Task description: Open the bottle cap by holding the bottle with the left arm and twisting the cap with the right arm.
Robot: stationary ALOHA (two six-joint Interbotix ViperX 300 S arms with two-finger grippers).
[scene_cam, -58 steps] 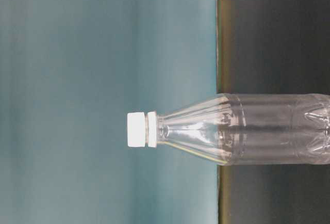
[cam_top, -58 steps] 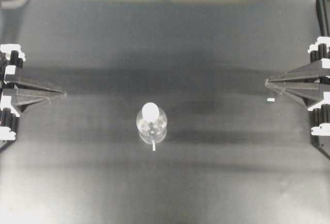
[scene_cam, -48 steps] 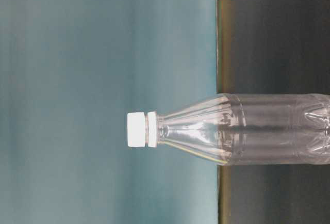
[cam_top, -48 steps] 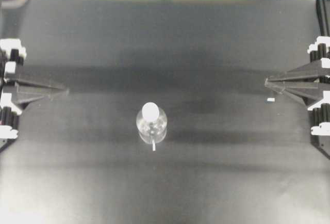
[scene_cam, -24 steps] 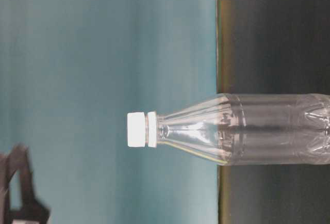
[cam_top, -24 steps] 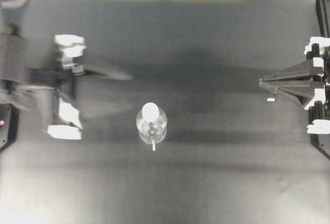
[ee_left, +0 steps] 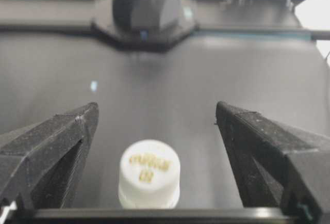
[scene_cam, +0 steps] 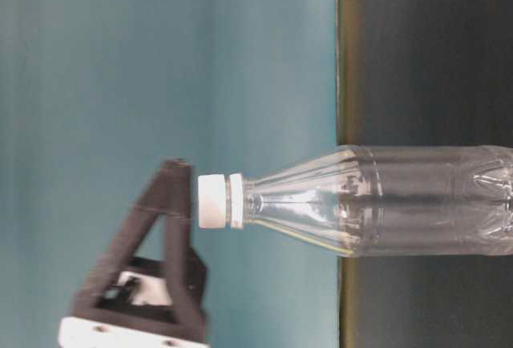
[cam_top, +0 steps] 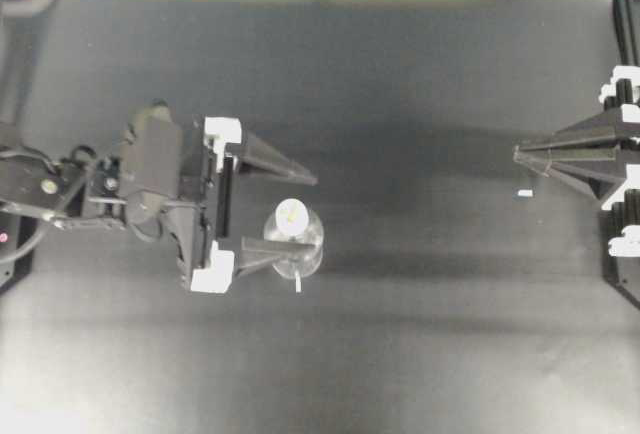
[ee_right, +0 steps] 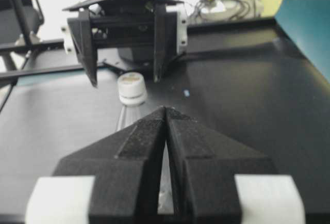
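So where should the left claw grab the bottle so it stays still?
Probably low on the clear round body of the bottle, coming in from the left. It stands upright with the white cap on top, and the open left gripper is already straddling it at cap height, so gripping lower leaves the cap free.

Dim black table point(cam_top: 420, 354), soft banded shadows, glare bottom-left overhead, wrist views softly blurred

reached out from the left with left gripper point(cam_top: 300, 212) spread wide, fingers level; kept right gripper point(cam_top: 516, 157) pressed shut, tips meeting, far opposite.
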